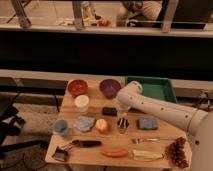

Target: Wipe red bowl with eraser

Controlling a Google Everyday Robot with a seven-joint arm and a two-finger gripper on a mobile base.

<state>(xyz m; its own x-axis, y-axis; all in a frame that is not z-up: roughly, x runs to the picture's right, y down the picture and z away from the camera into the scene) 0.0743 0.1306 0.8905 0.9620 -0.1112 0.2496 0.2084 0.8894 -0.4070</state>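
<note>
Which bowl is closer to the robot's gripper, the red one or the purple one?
The purple bowl. The gripper hangs just beside the black eraser; the purple bowl sits right behind them, while the red bowl is farther off to the side.

- I see 2 bowls at the back of the table (68, 113): the left bowl (77, 88) and the right bowl (110, 88), with a tray (152, 88) to their right.
- A cup (81, 103) stands just before the left bowl; the eraser (109, 111) lies before the right bowl.
- My gripper (121, 114) hangs just right of the eraser, behind a small container (122, 125).
- In that row, a sponge (147, 123) lies right of the container, a round fruit (102, 125) left of it.
</note>
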